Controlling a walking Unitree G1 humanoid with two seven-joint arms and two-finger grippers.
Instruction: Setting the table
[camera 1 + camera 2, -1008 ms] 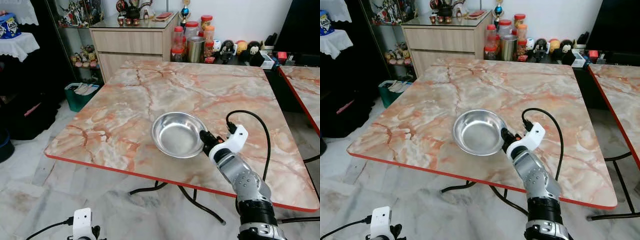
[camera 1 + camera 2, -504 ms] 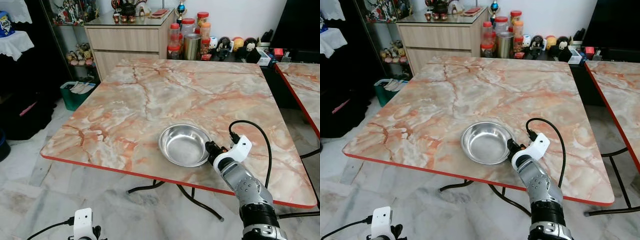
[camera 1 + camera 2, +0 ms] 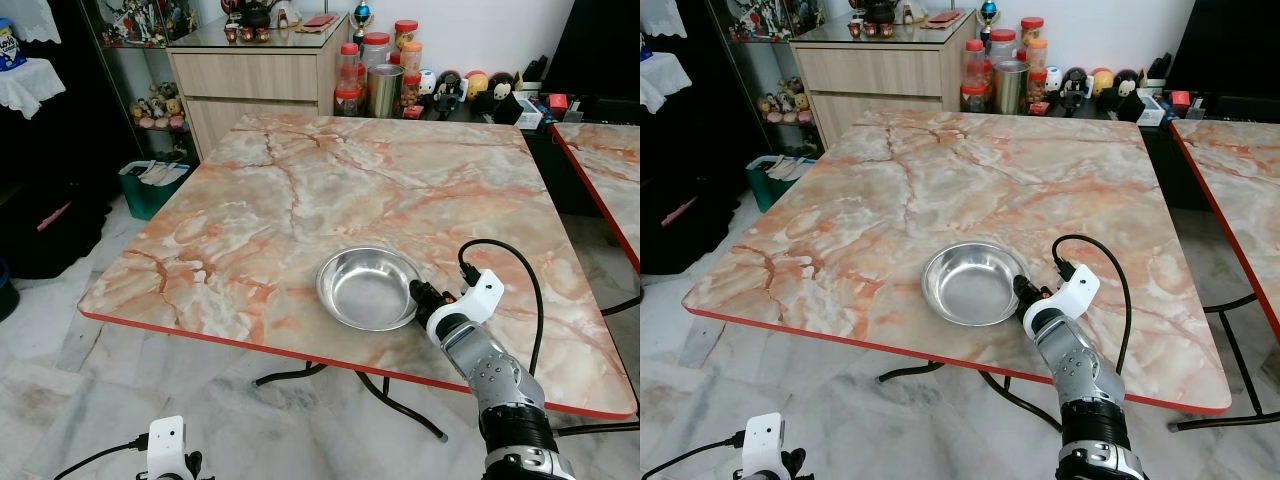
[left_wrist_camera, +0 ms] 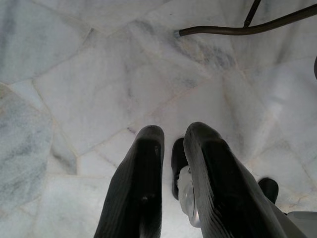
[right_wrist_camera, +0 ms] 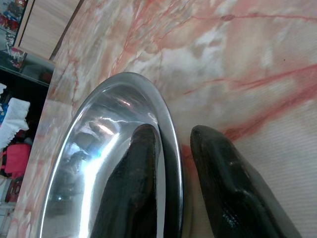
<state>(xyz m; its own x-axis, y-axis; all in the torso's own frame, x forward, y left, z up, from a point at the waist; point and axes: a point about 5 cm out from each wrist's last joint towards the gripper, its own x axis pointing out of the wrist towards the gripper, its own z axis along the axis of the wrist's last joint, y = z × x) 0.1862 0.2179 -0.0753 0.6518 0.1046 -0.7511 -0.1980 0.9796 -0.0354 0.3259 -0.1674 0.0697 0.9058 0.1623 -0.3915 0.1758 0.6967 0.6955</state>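
I'm running the right gripper (image 5: pixel 171 163) at the near edge of the marble table (image 3: pixel 300 190), toward its near right corner, and it's straddling the rim of the steel bowl (image 3: pixel 365 288): one finger inside the bowl, one outside on the marble, a narrow gap with the rim between them. From the wrist view I can't tell if the pads are actually pinching or just bracketing it, so I'm calling it closed on the rim loosely at best. The left gripper (image 4: pixel 171 148) is hanging idle low over the floor tiles, fingers nearly together, holding nothing.

The bowl is sitting flat on the table, near the front edge, right of centre, empty, only reflections inside. It's shiny thin metal, so I'm judging it will skate on the marble. To place it well I'm keeping the wrist low, letting the bowl settle flat, then opening the fingers before pulling back toward me, so the inner finger isn't dragging the rim off the edge.

Far side: jars and a metal canister (image 3: pixel 385 92) beside the cabinet (image 3: pixel 265 85), past the table's far edge; contents too small to tell.
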